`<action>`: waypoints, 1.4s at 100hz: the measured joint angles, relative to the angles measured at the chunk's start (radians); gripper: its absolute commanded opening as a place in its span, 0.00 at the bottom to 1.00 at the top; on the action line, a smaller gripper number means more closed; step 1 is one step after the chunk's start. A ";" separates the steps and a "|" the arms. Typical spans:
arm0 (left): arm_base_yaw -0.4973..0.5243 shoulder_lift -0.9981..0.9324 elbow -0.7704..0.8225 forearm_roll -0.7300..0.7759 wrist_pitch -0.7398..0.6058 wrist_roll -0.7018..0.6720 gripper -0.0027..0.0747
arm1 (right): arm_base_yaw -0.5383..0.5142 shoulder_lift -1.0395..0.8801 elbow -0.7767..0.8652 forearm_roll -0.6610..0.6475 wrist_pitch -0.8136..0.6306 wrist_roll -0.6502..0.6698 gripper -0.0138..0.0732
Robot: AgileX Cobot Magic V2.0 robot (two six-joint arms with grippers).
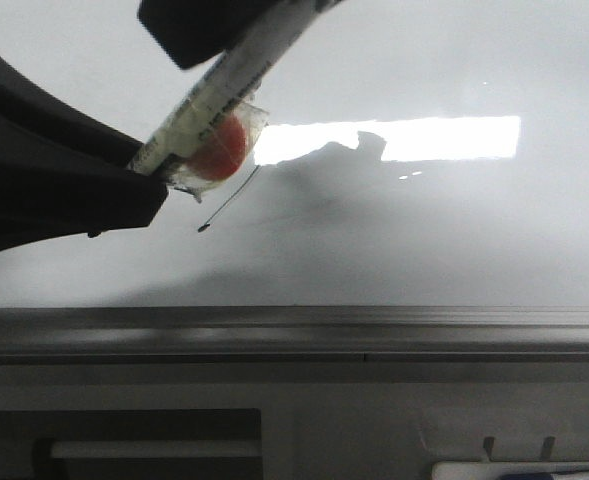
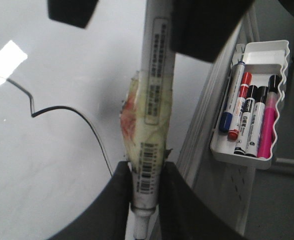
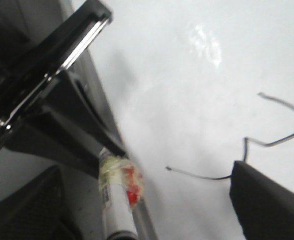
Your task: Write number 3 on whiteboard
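Note:
My left gripper (image 2: 146, 200) is shut on a white marker (image 2: 154, 95) with clear tape and a red lump round its middle. It holds the marker slanted over the whiteboard (image 1: 424, 230), and the front view shows the marker (image 1: 224, 90) too. The number 3 (image 2: 62, 107) is a thin black line beside the marker. Its tail (image 1: 229, 203) shows in the front view, and the whole figure (image 3: 276, 142) shows in the right wrist view. My right gripper (image 3: 142, 195) is open, its fingers (image 1: 199, 30) wide on either side of the marker's upper end (image 3: 119, 210).
The board's grey metal frame edge (image 1: 294, 330) runs along the front. A white tray (image 2: 266, 50) with several markers hangs beyond that edge. A bright rectangular light reflection (image 1: 444, 138) lies on the board.

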 measured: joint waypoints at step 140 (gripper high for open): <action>0.054 0.065 -0.004 -1.086 0.053 -0.005 0.48 | -0.054 -0.125 0.000 -0.002 -0.115 0.000 0.88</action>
